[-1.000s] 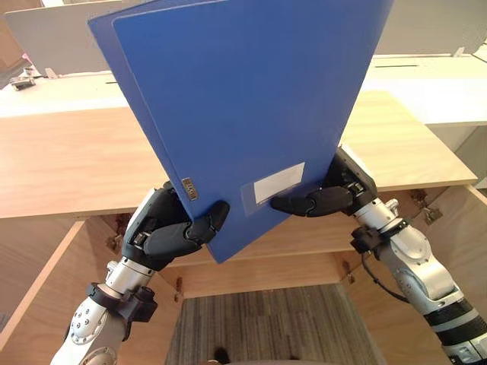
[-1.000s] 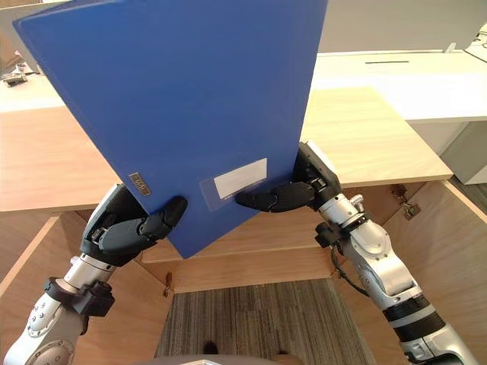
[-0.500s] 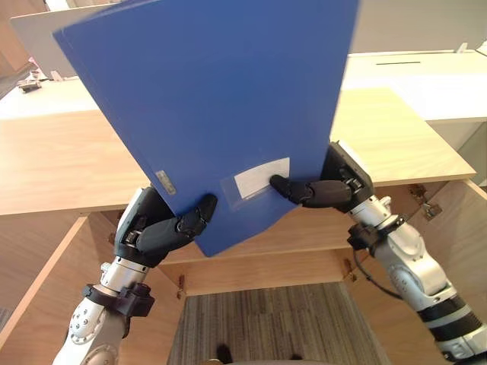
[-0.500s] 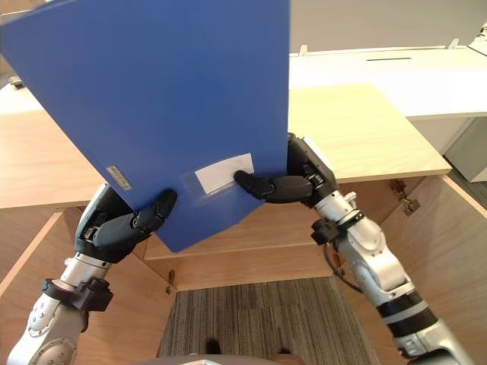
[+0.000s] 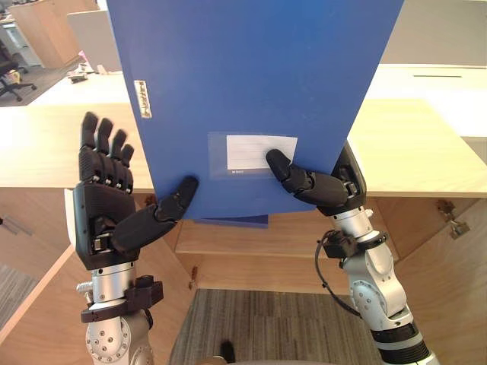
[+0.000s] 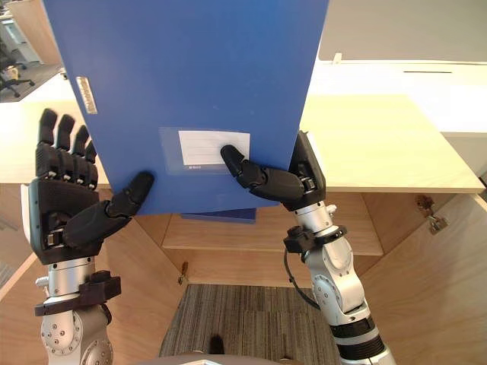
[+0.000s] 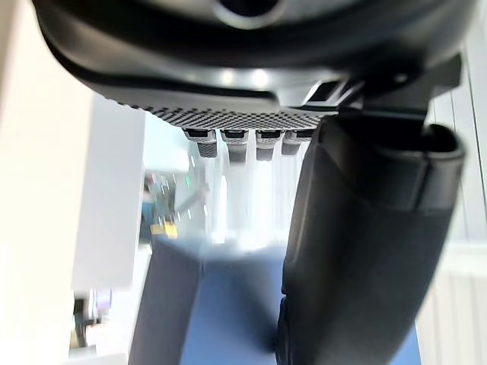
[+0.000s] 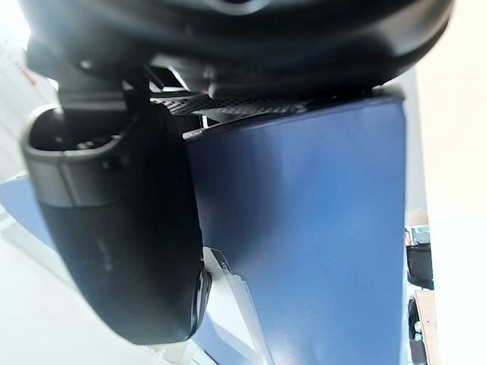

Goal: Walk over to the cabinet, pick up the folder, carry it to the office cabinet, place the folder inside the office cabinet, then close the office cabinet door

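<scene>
Blue plastic folder (image 5: 251, 76) is up in the air, upright, broad face to the head cam, over the front of the light wood office cabinet (image 5: 411, 144), not inside yet. A darker blue strip shows just under its btm edge; can't tell if it's the back cover or sthg on the shelf (image 5: 251, 239).

Handling (my read): light, stiff board, smooth & prob. slippery. It's wide, so it'll swing about a one-sided pinch. Best hold is the btm edge at both corners, or along the spine side, thumb on front & fingers behind.

Writing: white label in clear pocket (image 5: 261, 153) low on the front has faint ruled lines and looks blank; tiny print under it is unreadable. Small metal tag (image 5: 142, 99) sits near the left edge, too small to read.

Right hand (image 5: 335, 186): thumb (image 5: 285, 171) lies on the front face at the label's corner, w/ the palm behind the sheet. Its fingers are hidden behind the folder; w/ the wrist view it reads as a pinch carrying the weight.

Left hand (image 5: 103, 220): fingers (image 7: 232, 144) straight, pointing up, beside the folder's edge & off it. Only the thumb tip (image 5: 183, 188) is still over the lower left corner; it has let go and is moving away, no grip.

Around: cabinet doors stand open both sides, hinge (image 5: 449, 220) on the right one, grey striped carpet (image 5: 266, 327) below, white desks (image 5: 434, 76) behind.
</scene>
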`<state>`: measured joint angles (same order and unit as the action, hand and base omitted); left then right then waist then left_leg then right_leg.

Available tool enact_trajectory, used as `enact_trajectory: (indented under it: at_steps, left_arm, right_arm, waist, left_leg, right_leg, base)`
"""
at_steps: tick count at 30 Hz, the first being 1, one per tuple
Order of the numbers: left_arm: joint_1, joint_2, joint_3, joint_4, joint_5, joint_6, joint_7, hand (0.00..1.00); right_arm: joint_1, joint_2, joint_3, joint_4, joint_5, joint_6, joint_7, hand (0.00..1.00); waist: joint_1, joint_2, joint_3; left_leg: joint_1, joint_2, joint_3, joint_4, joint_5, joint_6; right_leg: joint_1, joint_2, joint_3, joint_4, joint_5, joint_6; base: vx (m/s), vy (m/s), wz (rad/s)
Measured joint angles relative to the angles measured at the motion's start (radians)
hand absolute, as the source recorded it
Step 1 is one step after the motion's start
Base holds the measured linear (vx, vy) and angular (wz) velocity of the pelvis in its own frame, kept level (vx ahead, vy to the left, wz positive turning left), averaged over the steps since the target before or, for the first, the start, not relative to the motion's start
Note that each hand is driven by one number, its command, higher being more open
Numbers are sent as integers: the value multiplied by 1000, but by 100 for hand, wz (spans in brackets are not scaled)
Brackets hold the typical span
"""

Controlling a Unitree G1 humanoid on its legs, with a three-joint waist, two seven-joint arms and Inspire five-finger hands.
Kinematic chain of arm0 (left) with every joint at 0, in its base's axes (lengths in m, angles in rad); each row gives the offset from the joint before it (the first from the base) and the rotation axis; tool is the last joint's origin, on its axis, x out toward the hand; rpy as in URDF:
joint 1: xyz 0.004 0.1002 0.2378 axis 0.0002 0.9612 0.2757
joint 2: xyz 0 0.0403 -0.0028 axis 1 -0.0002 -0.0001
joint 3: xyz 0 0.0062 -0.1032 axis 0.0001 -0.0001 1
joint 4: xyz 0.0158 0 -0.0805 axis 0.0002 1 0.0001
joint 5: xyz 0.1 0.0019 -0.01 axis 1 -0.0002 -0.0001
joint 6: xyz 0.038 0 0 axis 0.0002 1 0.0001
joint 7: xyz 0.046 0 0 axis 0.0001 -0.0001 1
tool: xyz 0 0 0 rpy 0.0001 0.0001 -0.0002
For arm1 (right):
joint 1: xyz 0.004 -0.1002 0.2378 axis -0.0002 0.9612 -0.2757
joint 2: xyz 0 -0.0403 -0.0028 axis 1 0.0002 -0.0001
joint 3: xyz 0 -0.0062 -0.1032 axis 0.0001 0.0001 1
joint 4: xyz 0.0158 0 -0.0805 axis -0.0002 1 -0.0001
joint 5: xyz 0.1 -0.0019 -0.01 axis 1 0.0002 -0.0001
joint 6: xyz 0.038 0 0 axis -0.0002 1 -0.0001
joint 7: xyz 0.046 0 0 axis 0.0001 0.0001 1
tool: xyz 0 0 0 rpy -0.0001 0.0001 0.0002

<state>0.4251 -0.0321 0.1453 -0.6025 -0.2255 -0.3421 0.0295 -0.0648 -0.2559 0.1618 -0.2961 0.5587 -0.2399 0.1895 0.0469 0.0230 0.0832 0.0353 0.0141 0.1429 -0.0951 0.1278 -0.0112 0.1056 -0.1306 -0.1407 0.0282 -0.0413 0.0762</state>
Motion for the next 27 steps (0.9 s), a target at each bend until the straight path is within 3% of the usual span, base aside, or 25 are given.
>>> enact_trajectory:
  at_steps: [2, 3, 6, 7, 9, 11, 14, 15, 18, 20, 21, 27]
  left_arm:
    - [22, -26, 17, 21, 17, -10, 17, 100]
    - [60, -60, 47, 160, 12, 5, 40, 100]
    - [83, -68, 93, 316, 14, 82, 53, 100]
    - [96, -66, 92, 367, 20, 50, 52, 100]
    - [73, -31, 88, 482, 45, 24, 48, 100]
    - [10, 14, 84, 686, 132, 66, 49, 100]
    - [-37, 48, 41, 1002, 193, 171, 43, 100]
    - [-36, 50, 24, 1039, 208, 180, 35, 100]
    - [-95, 64, -35, 1125, 247, 178, 15, 100]
    - [-203, 103, -50, 1201, 278, 161, 22, 100]
    - [-267, 127, -72, 1243, 286, 159, 45, 100]
    - [-425, 138, -112, 1319, 277, 154, 89, 100]
  right_arm:
    - [0, 1, -4, 9, -10, 0, -2, 0]
    - [11, 3, -39, 26, -3, 12, -19, 0]
    - [11, 41, -78, 26, 18, 11, -31, 0]
    - [16, 45, -93, 26, 39, 10, -41, 0]
    - [23, 44, -93, 26, 36, 10, -49, 0]
    - [41, 45, -64, 26, 27, 4, -55, 0]
    - [70, 42, -1, 26, -34, 1, -60, 0]
    - [77, 42, 6, 26, -47, -1, -62, 0]
    - [63, 38, 56, 47, -156, -6, -89, 0]
    - [-8, 26, 132, 96, -215, -7, -111, 0]
    - [-52, 21, 178, 123, -264, -7, -129, 0]
    - [-187, -40, 310, 166, -495, -17, -167, 0]
  waist:
    - [9, 0, 0]
    - [18, -5, 1]
    - [17, -15, 5]
    - [16, -28, 7]
    - [18, -28, 4]
    - [14, -26, 3]
    - [-13, -53, 20]
    - [-13, -59, 24]
    - [-17, -64, 82]
    - [-19, -60, 161]
    - [-21, -55, 208]
    - [-37, 4, 332]
  left_leg:
    - [-1, 0, -5, 0, 1, -1]
    - [-19, 0, -38, 0, 12, -2]
    - [-22, 0, -42, 0, 13, -2]
    - [-25, 1, -44, 0, 14, -3]
    - [-28, 1, -47, 0, 15, -3]
    - [-28, 2, -47, 0, 15, -2]
    - [-45, 8, -33, 0, 16, -3]
    - [-53, 9, -26, 1, 16, -4]
    - [-109, 17, -8, 17, 22, -10]
    - [-207, 31, 10, 129, -12, -8]
    - [-270, 42, 23, 207, -41, -7]
    - [-596, 113, 65, 575, -184, -2]
  right_leg:
    - [2, 0, -5, -1, 0, 1]
    - [1, 1, -34, -1, -7, 9]
    - [1, 2, -41, -2, -7, 10]
    - [-1, 3, -44, -2, -7, 10]
    - [-2, 1, -47, -2, -7, 9]
    - [-3, 0, -47, 0, -7, 9]
    - [-33, 2, -32, 10, -9, 6]
    - [-48, 3, -26, 16, -11, 4]
    - [-140, 4, -2, 84, -18, -6]
    - [-235, 3, 24, 164, -29, -13]
    - [-294, 5, 43, 213, -36, -14]
    - [-619, 28, 121, 485, -105, -14]
  base:
    - [-31, -19, 25]
    - [-53, -30, 40]
    - [-18, -15, 15]
    - [-5, -12, 5]
    - [-7, -10, 6]
    - [0, 0, 0]
    - [-28, 0, -13]
    - [-38, 18, -27]
    - [-62, 17, -16]
    - [-172, 3, -30]
    - [-191, -2, -38]
    - [-164, 40, -37]
